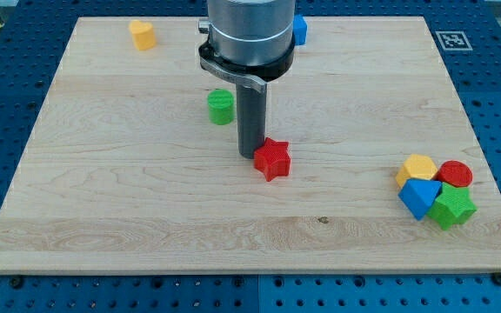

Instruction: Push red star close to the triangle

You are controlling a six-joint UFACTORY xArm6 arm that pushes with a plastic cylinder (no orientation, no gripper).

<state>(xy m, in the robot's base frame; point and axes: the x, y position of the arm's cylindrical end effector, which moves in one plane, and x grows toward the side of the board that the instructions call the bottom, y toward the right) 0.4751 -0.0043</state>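
Note:
The red star [272, 159] lies near the middle of the wooden board [103, 191]. My tip [250, 155] stands right against the star's left side, touching it or nearly so. The blue triangle [418, 197] lies at the view's right, in a tight cluster with a yellow hexagon [417, 168], a red cylinder [455, 173] and a green star [452, 208]. The red star is well to the left of that cluster.
A green cylinder [221, 106] stands just up-left of my tip. A yellow block [143, 35] lies at the top left. A blue block [299, 29] at the top is partly hidden behind the arm. A fiducial marker [451, 40] sits at the top-right corner.

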